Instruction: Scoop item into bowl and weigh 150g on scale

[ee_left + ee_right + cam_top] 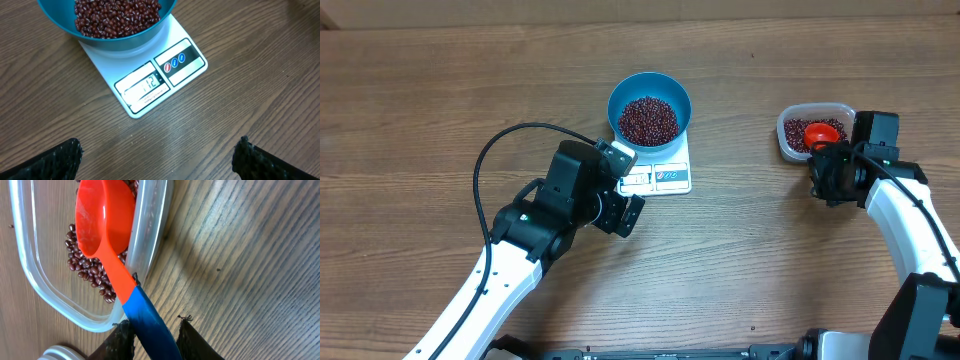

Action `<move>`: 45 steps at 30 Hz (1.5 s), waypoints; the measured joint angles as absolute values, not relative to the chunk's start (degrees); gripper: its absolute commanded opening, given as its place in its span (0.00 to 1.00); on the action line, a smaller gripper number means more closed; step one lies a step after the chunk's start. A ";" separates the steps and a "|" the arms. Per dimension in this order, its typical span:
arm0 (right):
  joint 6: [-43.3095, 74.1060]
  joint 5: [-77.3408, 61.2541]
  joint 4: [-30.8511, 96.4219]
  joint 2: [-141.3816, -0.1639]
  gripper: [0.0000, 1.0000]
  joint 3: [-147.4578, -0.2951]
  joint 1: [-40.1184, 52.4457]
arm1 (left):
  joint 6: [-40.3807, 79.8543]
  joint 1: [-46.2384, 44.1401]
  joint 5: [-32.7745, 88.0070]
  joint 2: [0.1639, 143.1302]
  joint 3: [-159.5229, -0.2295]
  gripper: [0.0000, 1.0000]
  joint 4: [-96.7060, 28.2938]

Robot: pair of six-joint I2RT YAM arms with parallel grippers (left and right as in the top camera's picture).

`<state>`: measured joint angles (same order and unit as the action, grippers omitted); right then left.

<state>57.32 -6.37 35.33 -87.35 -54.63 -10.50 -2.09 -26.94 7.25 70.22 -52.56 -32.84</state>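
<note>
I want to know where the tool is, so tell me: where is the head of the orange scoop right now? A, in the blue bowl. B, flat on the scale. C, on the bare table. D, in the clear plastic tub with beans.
D: the orange scoop has its head inside the clear tub, over the beans, with its handle crossing the rim.

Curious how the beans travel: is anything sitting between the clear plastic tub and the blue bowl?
Nothing visible: only bare wooden tabletop lies between the clear plastic tub of red-brown beans and the round blue bowl on the white scale.
</note>
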 measured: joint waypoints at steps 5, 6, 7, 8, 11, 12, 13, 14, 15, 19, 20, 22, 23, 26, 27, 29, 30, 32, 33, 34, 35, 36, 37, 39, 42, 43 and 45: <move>54.76 -6.37 34.28 -87.35 0.22 -54.63 -10.50 | -2.09 -26.94 7.27 70.22 -52.56 0.99 -32.82; 54.17 -6.37 34.22 -87.35 0.21 -54.63 -10.50 | -2.09 -26.94 7.25 70.22 -52.56 0.99 -32.84; 53.60 -6.35 34.11 -87.35 0.21 -54.63 -10.50 | -2.09 -26.94 7.27 70.22 -52.56 0.99 -32.84; 52.75 -6.39 34.02 -87.35 0.20 -54.63 -10.52 | -2.09 -26.94 7.25 70.22 -52.56 1.00 -32.84; 50.54 -6.37 33.78 -87.35 0.20 -54.63 -10.50 | -2.09 -26.94 7.25 70.22 -52.56 0.99 -32.84; 49.63 -6.39 33.61 -87.35 0.20 -54.63 -10.50 | -2.09 -26.94 7.27 70.22 -52.56 1.00 -32.84; 48.90 -6.39 33.45 -87.35 0.20 -54.63 -10.50 | -2.09 -26.94 7.27 70.22 -52.56 1.00 -32.84; 48.05 -6.37 33.36 -87.35 0.20 -54.63 -10.52 | -2.09 -26.94 7.27 70.22 -52.56 1.00 -32.84; 47.27 -6.39 33.30 -87.35 0.20 -54.63 -10.50 | -2.09 -26.94 7.25 70.22 -52.56 1.00 -32.82; 42.39 -6.68 33.43 -87.35 0.13 -54.65 -10.50 | -2.09 -26.94 7.27 70.22 -52.56 0.99 -32.82; 41.28 -6.83 33.76 -87.35 0.11 -54.85 -10.52 | -2.09 -26.94 7.27 70.22 -52.56 1.00 -32.84; 39.03 -7.22 34.70 -87.35 0.08 -55.57 -10.50 | -2.09 -26.94 7.27 70.22 -52.56 1.00 -32.84; 38.04 -7.33 35.31 -87.35 0.07 -56.16 -10.52 | -2.09 -26.94 7.25 70.22 -52.56 1.00 -32.82; 34.30 -7.51 37.19 -87.35 0.04 -58.24 -10.52 | -2.09 -26.94 7.25 70.22 -52.56 1.00 -32.84; 32.97 -7.57 38.02 -87.35 0.04 -59.13 -10.52 | -2.09 -26.94 7.27 70.22 -52.56 1.00 -32.84; 30.50 -7.51 39.88 -87.35 0.04 -60.90 -10.52 | -2.09 -26.94 7.27 70.22 -52.56 0.99 -32.84; 29.45 -7.53 40.56 -87.35 0.04 -61.58 -10.52 | -2.09 -26.94 7.25 70.22 -52.56 1.00 -32.84; 27.07 -7.53 42.39 -87.35 0.04 -63.05 -10.52 | -2.09 -26.94 7.27 70.22 -52.56 1.00 -32.84; 25.63 -7.51 43.48 -87.35 0.04 -63.88 -10.50 | -2.09 -26.94 7.27 70.22 -52.56 0.99 -32.84; 24.58 -7.55 44.14 -87.35 0.04 -64.47 -10.50 | -2.09 -26.94 7.25 70.22 -52.56 1.00 -32.84; 23.16 -7.55 44.95 -87.35 0.04 -65.21 -10.52 | -2.09 -26.94 7.25 70.22 -52.56 1.00 -32.84; 21.61 -7.60 45.60 -87.35 0.04 -65.80 -10.50 | -2.09 -26.94 7.25 70.22 -52.56 1.00 -32.82; 19.84 -7.90 46.35 -87.35 0.04 -66.37 -10.52 | -2.09 -26.94 7.25 70.22 -52.56 1.00 -32.84; 16.82 -8.49 47.72 -87.35 0.04 -67.26 -10.50 | -2.09 -26.94 7.25 70.22 -52.56 1.00 -32.82; 11.55 -9.06 50.59 -87.35 0.04 -69.12 -10.52 | -2.09 -26.94 7.25 70.22 -52.56 0.99 -32.84; 9.74 -9.17 51.68 -87.35 0.04 -69.78 -10.52 | -2.09 -26.94 7.25 70.22 -52.56 1.00 -32.84; 7.09 -9.26 53.60 -87.35 0.04 -70.85 -10.50 | -2.09 -26.94 7.25 70.22 -52.56 1.00 -32.84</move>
<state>7.09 -9.26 53.60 -87.35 -70.85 -10.50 -2.09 -26.94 7.25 70.22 -52.56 -32.84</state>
